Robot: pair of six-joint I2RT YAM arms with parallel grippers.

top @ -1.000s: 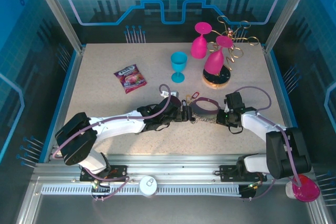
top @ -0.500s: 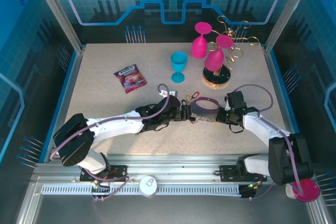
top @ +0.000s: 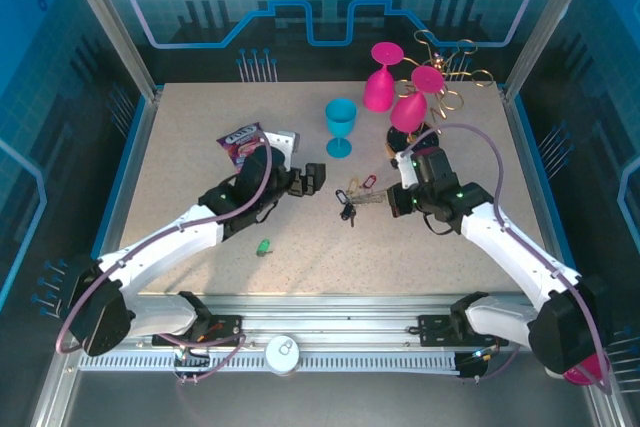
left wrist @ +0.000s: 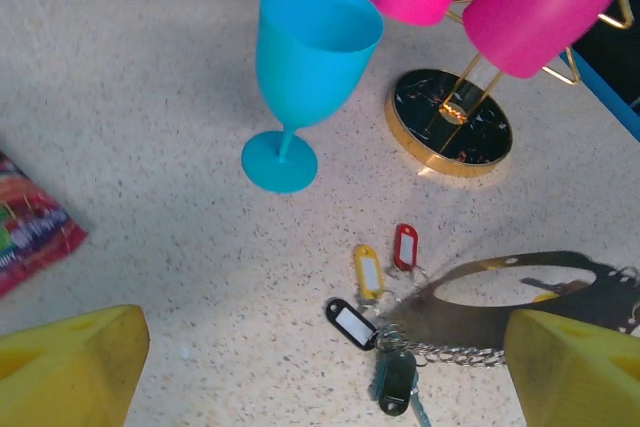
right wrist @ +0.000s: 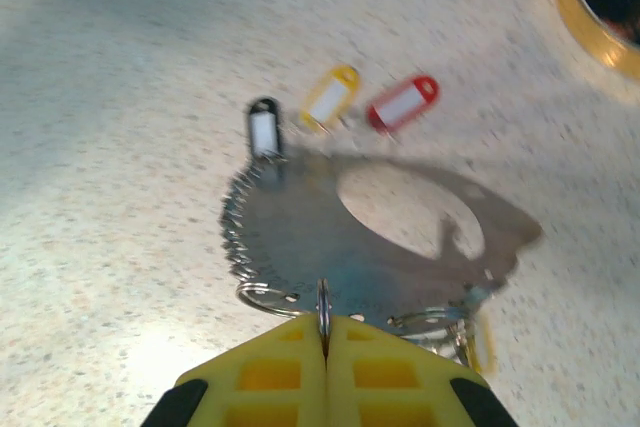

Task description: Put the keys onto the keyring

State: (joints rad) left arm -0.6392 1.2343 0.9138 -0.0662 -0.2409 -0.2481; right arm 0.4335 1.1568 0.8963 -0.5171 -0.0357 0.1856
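Keys (right wrist: 330,97) with yellow, red and black tags fan out on the table (top: 180,197), on the near side of the turquoise goblet (left wrist: 300,57), clustered at the keyring (right wrist: 236,237). The right gripper (right wrist: 323,327) is clamped tight on the ring's thin wire, with the tags just beyond its fingertips. The left gripper (top: 312,178) hovers near the goblet's foot, its jaws spread wide and empty. One green-tagged key (top: 263,246) lies loose, well apart from the goblet.

one keyring (left wrist: 440,352), one blue goblet (left wrist: 305,57), one snack packet (left wrist: 25,217) — one rack (left wrist: 485,142).
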